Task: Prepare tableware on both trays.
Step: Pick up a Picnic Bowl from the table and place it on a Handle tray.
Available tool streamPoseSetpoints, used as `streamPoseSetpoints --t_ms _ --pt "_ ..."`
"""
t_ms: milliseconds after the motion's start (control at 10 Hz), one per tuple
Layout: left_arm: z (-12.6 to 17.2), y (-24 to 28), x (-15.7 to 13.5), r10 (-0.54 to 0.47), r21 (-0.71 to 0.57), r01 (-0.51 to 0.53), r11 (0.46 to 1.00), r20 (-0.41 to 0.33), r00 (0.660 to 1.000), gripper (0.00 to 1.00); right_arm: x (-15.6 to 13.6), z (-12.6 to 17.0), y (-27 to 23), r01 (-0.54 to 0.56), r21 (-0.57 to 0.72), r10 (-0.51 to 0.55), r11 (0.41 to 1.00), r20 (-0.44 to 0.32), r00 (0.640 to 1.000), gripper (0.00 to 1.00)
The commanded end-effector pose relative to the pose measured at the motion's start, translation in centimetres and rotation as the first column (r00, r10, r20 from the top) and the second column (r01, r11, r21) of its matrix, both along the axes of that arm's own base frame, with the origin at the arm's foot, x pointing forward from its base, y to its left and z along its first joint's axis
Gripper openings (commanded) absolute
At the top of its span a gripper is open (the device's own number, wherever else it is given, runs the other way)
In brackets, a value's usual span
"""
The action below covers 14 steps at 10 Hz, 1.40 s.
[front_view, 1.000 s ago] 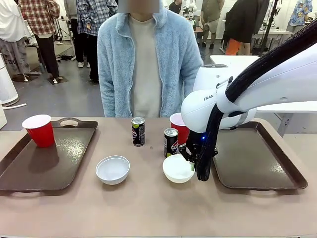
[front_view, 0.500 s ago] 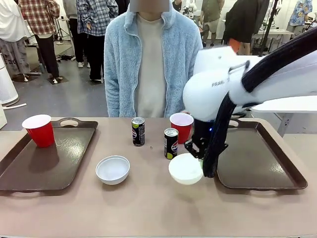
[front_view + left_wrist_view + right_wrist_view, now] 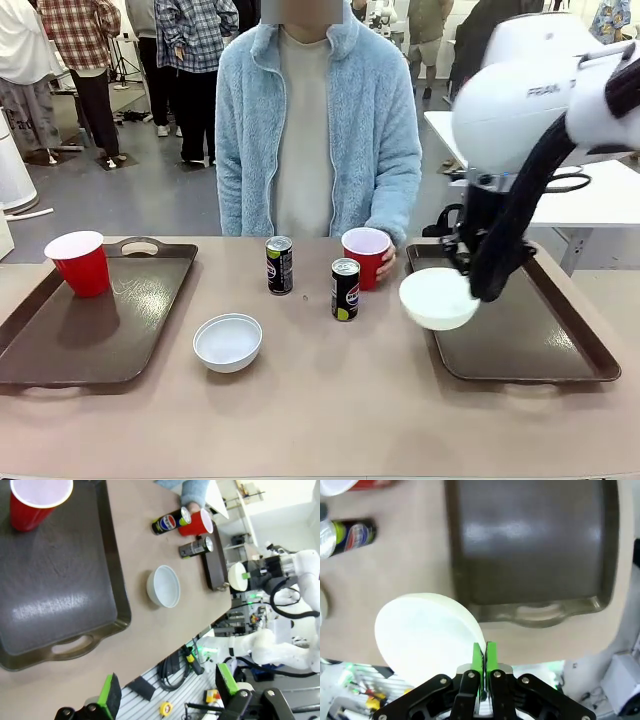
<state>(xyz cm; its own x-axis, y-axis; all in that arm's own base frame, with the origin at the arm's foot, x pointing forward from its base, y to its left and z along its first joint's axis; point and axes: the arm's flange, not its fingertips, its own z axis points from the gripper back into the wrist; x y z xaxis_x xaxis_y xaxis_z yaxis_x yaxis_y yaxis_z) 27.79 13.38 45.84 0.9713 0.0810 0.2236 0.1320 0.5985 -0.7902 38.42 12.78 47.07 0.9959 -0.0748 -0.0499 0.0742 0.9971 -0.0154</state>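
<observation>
The right tool [image 3: 483,655] is pinched on the rim of a white bowl [image 3: 438,298], held aloft over the left rim of the right tray [image 3: 540,335], with the arm arched down from above. The left tool [image 3: 165,692] is spread wide off the edge of the tan bench [image 3: 320,410].

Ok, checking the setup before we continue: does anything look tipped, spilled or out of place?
Nothing spilled or damaged. Only the white bowl stands out: it hangs tilted, pinched by its rim in the right tool, over the right tray's left edge.
</observation>
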Motion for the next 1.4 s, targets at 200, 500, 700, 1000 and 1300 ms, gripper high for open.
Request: streamPoseSetpoints --t_ms 200,500,700,1000,1300 --pt "0.1 0.1 -0.1 0.003 -0.006 -0.003 1.0 -0.001 1.0 1.0 2.3 -0.1 -8.8 0.097 0.072 -0.1 0.993 0.045 0.994 0.0" --pt "0.1 0.1 -0.1 0.003 -0.006 -0.003 1.0 -0.001 1.0 1.0 -4.7 -0.8 -7.8 0.005 0.007 -0.004 1.0 -0.128 0.992 0.0" --pt "0.1 0.1 -0.1 0.003 -0.006 -0.003 1.0 -0.001 1.0 1.0 -10.6 0.6 -6.5 -0.06 -0.035 0.058 0.998 -0.064 0.996 0.0" --pt "0.1 0.1 -0.1 0.003 -0.006 -0.003 1.0 -0.001 1.0 1.0 -10.0 -0.1 -6.4 -0.008 -0.009 0.007 1.0 -0.073 0.997 0.0" --pt "0.1 0.1 -0.1 0.003 -0.006 -0.003 1.0 -0.001 1.0 1.0 -7.4 -0.5 -6.6 0.05 0.048 -0.049 0.998 -0.024 0.999 0.0"
